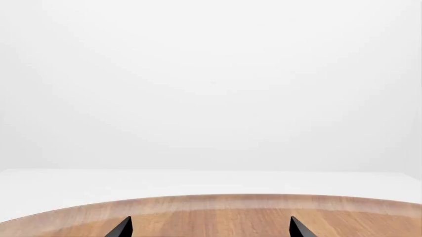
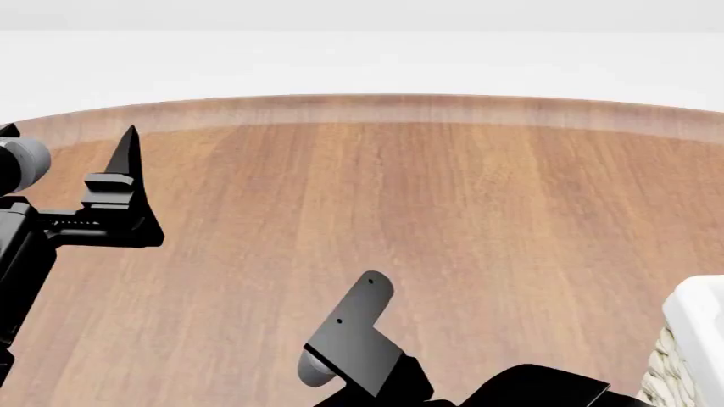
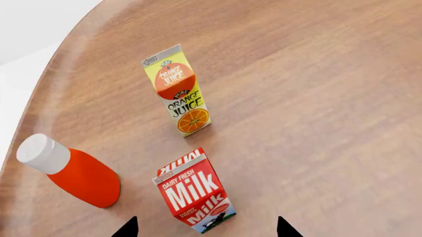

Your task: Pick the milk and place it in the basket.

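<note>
The right hand [image 3: 205, 228] is spread wide, released, its two dark fingertips [image 3: 126, 228] showing on either side of the milk [image 3: 195, 191], which stands upright on the wooden worktop [image 3: 316, 98] between them, not yet grasped. Beyond the milk stands the orange juice [image 3: 178, 91], also upright. Beside the milk, nearer the worktop's curved edge, is a red bottle [image 3: 76, 173] with a white cap. The left hand [image 1: 209, 228] is also released, holding nothing, over bare wood near the far edge. From the head, the basket [image 2: 693, 339] shows only at the right margin.
</note>
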Robot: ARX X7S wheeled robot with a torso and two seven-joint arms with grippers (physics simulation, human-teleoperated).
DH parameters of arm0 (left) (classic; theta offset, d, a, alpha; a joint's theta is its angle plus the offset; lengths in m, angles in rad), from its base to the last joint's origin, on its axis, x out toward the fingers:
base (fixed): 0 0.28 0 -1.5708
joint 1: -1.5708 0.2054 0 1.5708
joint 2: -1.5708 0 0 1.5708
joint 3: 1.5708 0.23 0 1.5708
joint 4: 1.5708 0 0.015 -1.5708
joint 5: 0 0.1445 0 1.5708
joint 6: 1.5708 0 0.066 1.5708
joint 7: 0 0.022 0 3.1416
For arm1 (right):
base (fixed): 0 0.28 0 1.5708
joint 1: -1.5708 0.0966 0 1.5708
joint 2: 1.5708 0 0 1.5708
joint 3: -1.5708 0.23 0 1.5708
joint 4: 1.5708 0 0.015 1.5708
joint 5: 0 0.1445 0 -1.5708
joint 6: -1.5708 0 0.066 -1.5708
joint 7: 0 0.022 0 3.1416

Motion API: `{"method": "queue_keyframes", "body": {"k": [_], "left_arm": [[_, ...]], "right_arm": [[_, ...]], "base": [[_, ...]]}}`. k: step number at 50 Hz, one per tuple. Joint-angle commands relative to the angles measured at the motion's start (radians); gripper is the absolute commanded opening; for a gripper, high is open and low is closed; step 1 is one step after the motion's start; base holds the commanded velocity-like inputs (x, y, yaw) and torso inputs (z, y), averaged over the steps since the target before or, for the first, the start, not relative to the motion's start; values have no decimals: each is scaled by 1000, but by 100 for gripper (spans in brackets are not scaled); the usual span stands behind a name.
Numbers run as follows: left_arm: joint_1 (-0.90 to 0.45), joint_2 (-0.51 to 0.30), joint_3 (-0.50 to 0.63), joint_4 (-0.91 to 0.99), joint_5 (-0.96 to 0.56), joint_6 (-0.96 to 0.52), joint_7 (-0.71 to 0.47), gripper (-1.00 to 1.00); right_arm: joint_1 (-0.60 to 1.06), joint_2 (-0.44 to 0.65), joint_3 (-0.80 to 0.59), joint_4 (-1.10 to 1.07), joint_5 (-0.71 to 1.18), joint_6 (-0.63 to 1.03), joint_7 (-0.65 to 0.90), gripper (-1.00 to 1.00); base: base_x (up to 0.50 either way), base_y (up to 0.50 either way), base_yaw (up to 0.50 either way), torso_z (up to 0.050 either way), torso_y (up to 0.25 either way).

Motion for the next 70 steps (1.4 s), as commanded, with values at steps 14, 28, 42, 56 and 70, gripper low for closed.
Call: {"method": "queue_keyframes", "body": {"k": [14,28,42,56,70], "left_arm": [[-1,-7,20,-1,-9,7,-12,100],[4,-11,32,-1,-13,14,-17,100],[12,-17,41,1,-18,21,-22,100],[9,-21,43,1,-26,25,-27,100],[3,-24,51,4,-34,23,-35,100]], "right_arm": [[70,-28,-100,53,-36,-13,-27,100],[105,-53,-193,111,-78,-40,-53,100],[107,-71,-234,160,-97,-95,-85,100],[122,-112,-296,278,-145,-194,-142,100],[127,-190,-374,436,-195,-307,-218,100]], "base": [[0,0,0,0,0],[0,0,0,0,0],[0,0,0,0,0],[0,0,0,0,0],[0,0,0,0,0]]}}
